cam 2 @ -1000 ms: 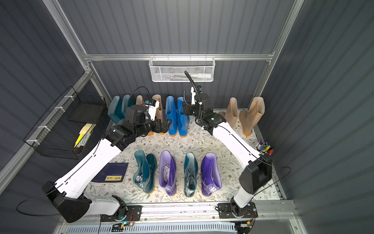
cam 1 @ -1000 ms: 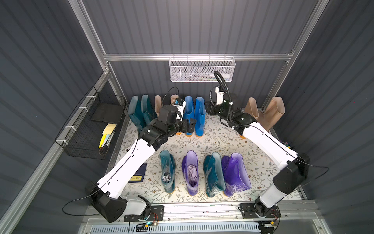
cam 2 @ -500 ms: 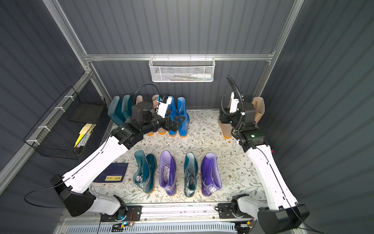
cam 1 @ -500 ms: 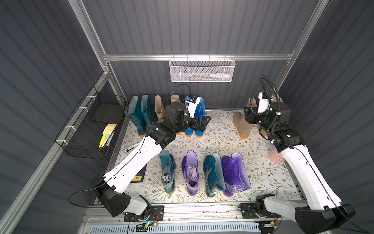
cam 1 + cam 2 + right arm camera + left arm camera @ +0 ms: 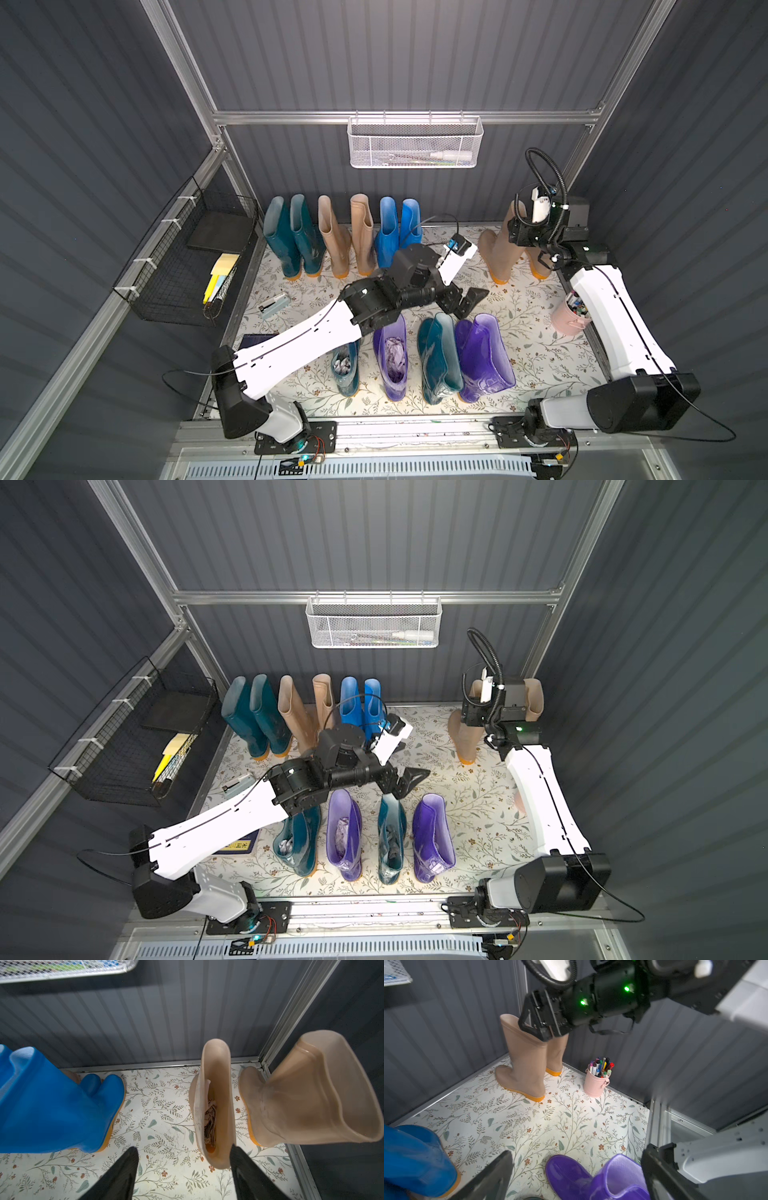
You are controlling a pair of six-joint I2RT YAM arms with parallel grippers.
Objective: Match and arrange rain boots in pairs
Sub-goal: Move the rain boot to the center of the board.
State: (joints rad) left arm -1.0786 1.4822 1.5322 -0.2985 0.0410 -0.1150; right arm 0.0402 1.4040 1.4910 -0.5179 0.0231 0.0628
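Rubber on the beige boot (image 5: 217, 1088) below the right gripper (image 5: 182, 1147) looks light, floppy and slick, so we'd pinch its cuff (it and the left gripper (image 5: 467, 297) gape, empty).

Four dark teal boots (image 5: 286, 241), four beige boots (image 5: 496, 249), two blue boots (image 5: 386, 237) at twelve o'clock, two purple boots (image 5: 482, 357) at six, one pink cup (image 5: 567, 318).

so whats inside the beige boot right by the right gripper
Crumpled paper is stuffed down the beige boot, with an orange patch showing at the bottom. The toe end inside is hidden by the boot's own wall.
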